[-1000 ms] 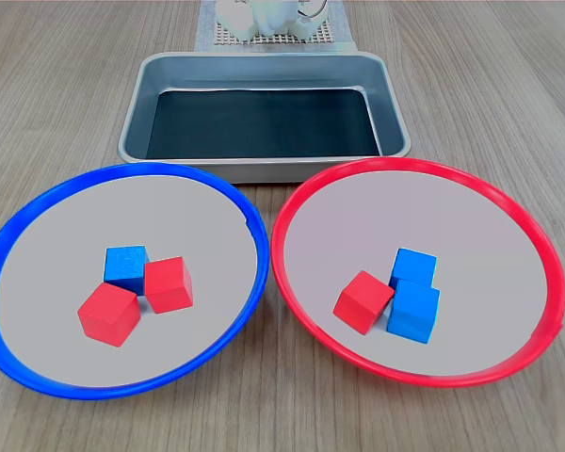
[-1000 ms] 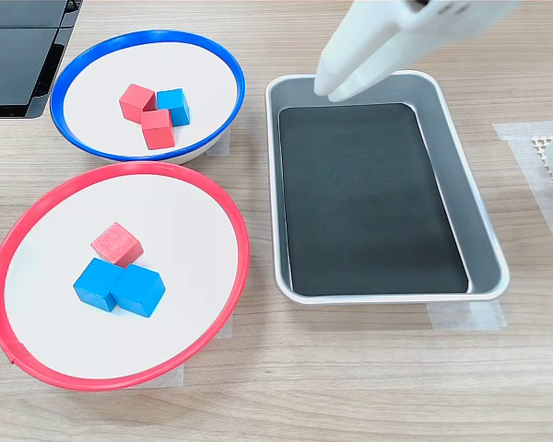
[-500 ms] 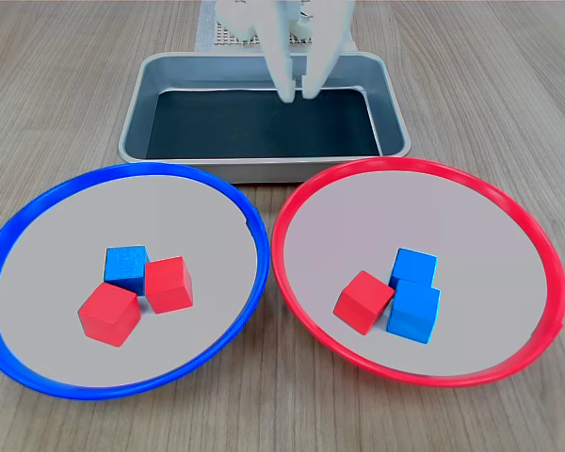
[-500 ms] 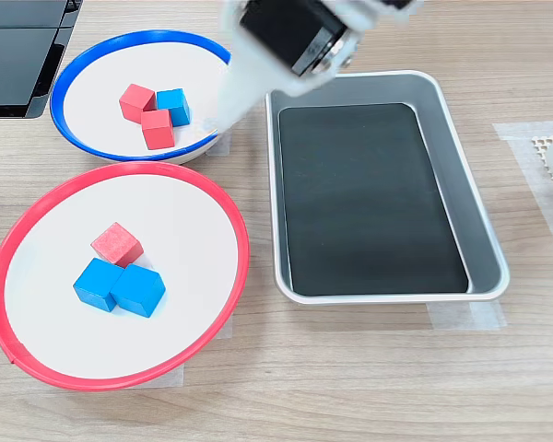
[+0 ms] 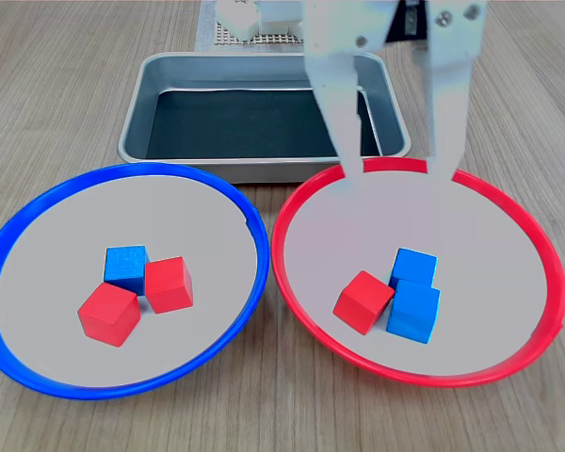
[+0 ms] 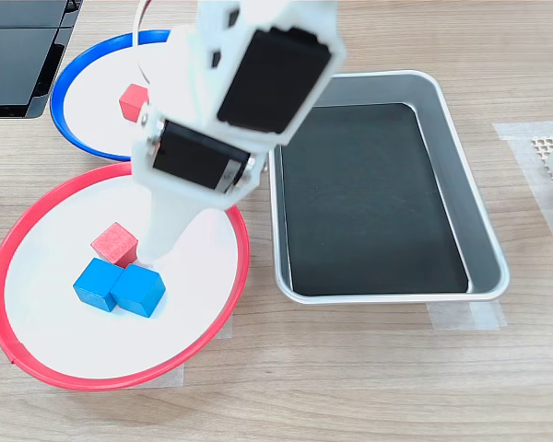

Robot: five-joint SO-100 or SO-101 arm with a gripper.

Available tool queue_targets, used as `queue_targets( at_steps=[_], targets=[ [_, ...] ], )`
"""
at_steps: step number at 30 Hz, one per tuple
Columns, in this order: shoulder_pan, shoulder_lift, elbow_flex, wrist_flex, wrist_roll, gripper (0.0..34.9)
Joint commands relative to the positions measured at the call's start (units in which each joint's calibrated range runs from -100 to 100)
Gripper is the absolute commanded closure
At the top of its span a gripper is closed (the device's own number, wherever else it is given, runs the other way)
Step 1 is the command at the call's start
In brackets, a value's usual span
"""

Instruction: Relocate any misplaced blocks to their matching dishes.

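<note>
blue-rimmed dish [image 5: 38, 218]: bright blue rim, plain grey inside
red-rimmed dish [image 5: 508, 212]: red rim, same grey inside
blocks: matte red and blue, both colours in each dish
tray [image 5: 137, 113]: silver metal, black bottom
gripper [image 5: 398, 174]: white fingers, black panels on the arm
table [image 5: 56, 85]: pale wood grain

My arm is hiding most of the blue-rimmed dish [image 6: 72, 138] in the second exterior view, leaving one red cube [image 6: 133, 99] showing. The first exterior view's top edge is cutting off my tool [image 5: 396, 171] above its fingers.
</note>
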Motion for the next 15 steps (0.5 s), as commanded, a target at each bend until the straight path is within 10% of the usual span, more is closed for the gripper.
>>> queue_targets(
  at_steps=[1,15],
  targets=[
    [-0.9,3.1,-6.5,2.2,0.1,19.3],
    [-1.4,16.3,-19.6,4.8,-0.3,15.7]
  ],
)
